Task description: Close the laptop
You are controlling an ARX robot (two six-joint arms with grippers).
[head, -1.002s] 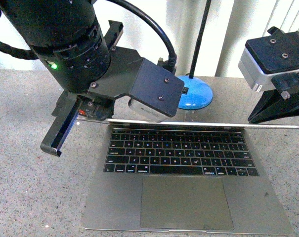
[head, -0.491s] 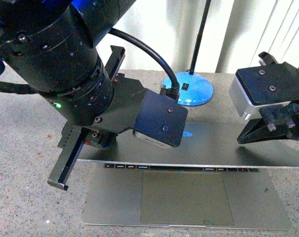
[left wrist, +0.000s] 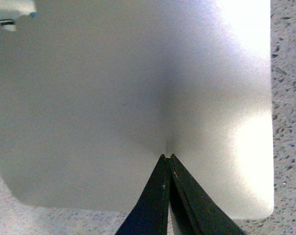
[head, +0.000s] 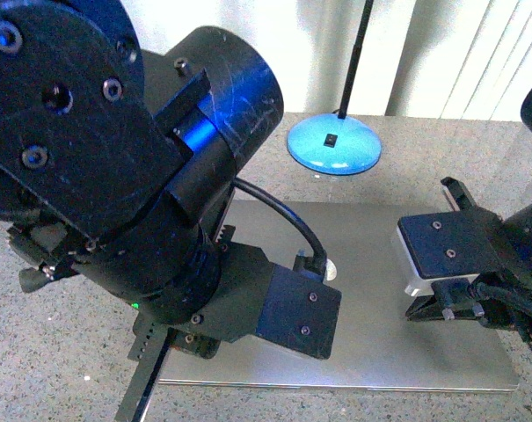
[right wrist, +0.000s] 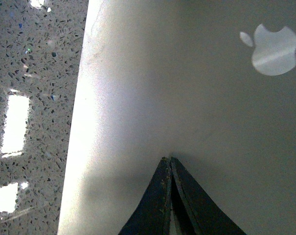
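Observation:
The laptop (head: 371, 264) lies on the counter with its silver-grey lid down flat; no keys or screen show. My left arm (head: 160, 220) hangs over the lid's left part, and its own body hides its fingertips in the front view. In the left wrist view my left gripper (left wrist: 167, 156) is shut, tips touching the plain lid (left wrist: 113, 98) near a corner. My right gripper (head: 412, 312) is shut, tips on the lid's right part. In the right wrist view the right gripper (right wrist: 170, 159) presses on the lid (right wrist: 187, 98), with the shiny apple logo (right wrist: 272, 44) off to one side.
A blue round lamp base (head: 334, 145) with a black pole (head: 358, 53) stands just behind the laptop. The speckled stone counter (head: 54, 352) surrounds the laptop and also shows in the right wrist view (right wrist: 35, 73). Pale curtains hang at the back.
The lid has come down from upright to flat on the base, hiding keyboard and trackpad. Both arms moved toward the camera and down with it, grippers shut on top of it.

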